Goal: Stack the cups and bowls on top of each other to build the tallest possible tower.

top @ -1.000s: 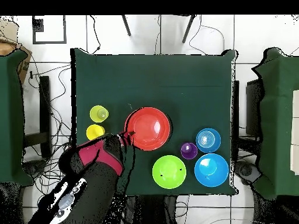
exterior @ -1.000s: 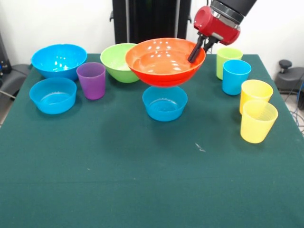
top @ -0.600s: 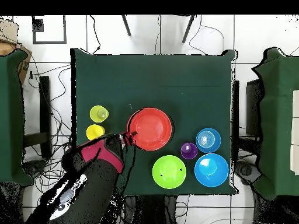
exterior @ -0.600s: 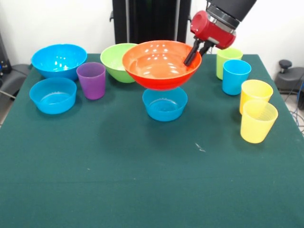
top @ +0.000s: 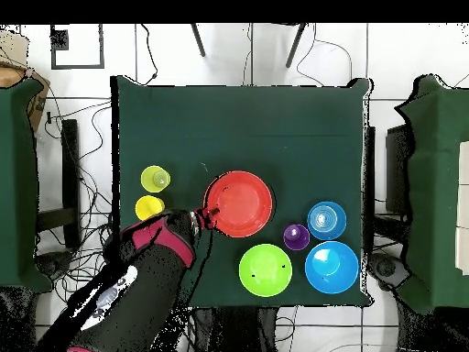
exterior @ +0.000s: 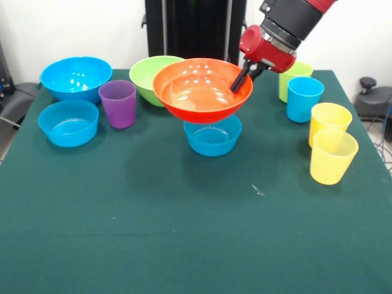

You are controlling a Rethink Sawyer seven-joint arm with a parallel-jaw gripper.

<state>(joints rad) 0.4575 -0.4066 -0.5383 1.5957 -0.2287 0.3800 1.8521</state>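
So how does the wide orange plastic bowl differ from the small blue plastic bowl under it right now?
The wide orange plastic bowl is held off the table, its rim clamped by the gripper; the small blue plastic bowl sits on the green table. The orange bowl tilts slightly and is clearly wider; the blue one stands level. Both are round, glossy and empty.

Glossy orange plastic bowl point(exterior: 200, 89) clamped at its rim in the gripper point(exterior: 240, 78), bright glints across the inside. Glossy red shell, black matt fingers point(exterior: 237, 81). Just below, small blue bowl point(exterior: 214, 138), smooth shiny plastic. Beside the tool, green cup point(exterior: 293, 78) and blue cup point(exterior: 304, 98), smooth plastic. Underneath, matt green cloth on table point(exterior: 184, 233).
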